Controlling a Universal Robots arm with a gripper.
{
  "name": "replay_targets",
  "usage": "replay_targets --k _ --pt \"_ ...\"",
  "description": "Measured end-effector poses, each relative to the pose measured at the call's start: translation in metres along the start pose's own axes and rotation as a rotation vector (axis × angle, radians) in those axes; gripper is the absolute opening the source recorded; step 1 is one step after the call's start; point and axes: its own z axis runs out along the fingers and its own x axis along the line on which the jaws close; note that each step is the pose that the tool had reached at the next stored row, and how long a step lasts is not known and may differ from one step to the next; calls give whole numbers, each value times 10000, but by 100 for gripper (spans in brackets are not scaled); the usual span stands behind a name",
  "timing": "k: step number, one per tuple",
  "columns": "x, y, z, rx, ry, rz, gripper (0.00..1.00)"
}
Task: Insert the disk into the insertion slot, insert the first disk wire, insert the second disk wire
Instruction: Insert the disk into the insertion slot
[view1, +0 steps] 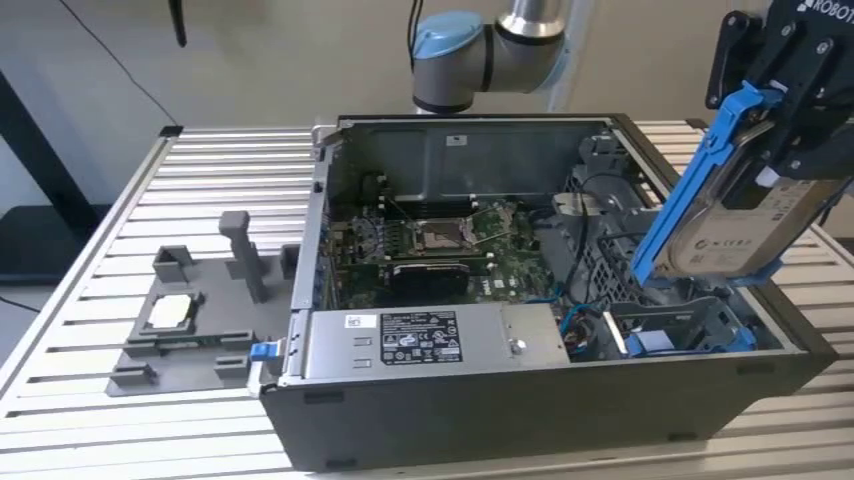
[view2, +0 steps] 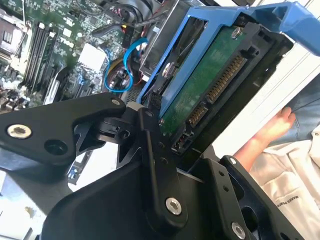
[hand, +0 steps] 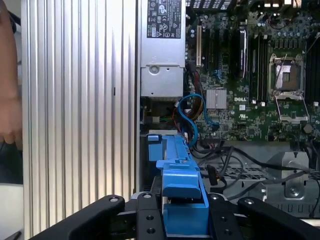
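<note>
Exterior view: the claw (view1: 785, 125) is closed on the disk (view1: 741, 225), gripping it at its upper end. The disk hangs tilted, raised above the open computer case (view1: 441, 440). Its lower end sits just over the insertion slot (view1: 694, 325), at the case's corner on the exterior view's right, and is not seated. In the second wrist view, a person's hand (view2: 272, 130) rests outside the case.

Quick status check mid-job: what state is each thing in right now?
the disk: gripped, tilted, raised over the computer case, not inserted.
gripper: shut on the disk.
the insertion slot: open, no disk in it.
computer case: side panel off, interior exposed.
power-supply box: seated inside the case.
</note>
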Motion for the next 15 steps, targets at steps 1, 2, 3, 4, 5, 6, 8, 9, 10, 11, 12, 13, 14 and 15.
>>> replay_targets --k 1,2,3,4,5,6,8,9,10,11,12,13,14,15 --pt "0 -1 7 0 0 -12 33" --pt "1 -1 13 0 1 -23 33" --pt "2 -2 20 0 0 -35 33" --pt "3 -3 25 0 1 -45 33" --pt "5 -3 31 0 1 -56 33" --pt "7 -3 37 0 2 -68 33" --pt "12 -5 46 0 5 -103 33" --pt "16 -6 51 0 7 -129 33" --pt "20 -8 56 0 7 -159 33" --pt "23 -9 61 1 7 -190 33" --pt "27 -10 66 1 9 -221 33" --pt "31 -11 71 1 9 -248 33" --pt "36 -13 76 1 10 -275 33" --pt "41 -14 80 1 11 -300 33"
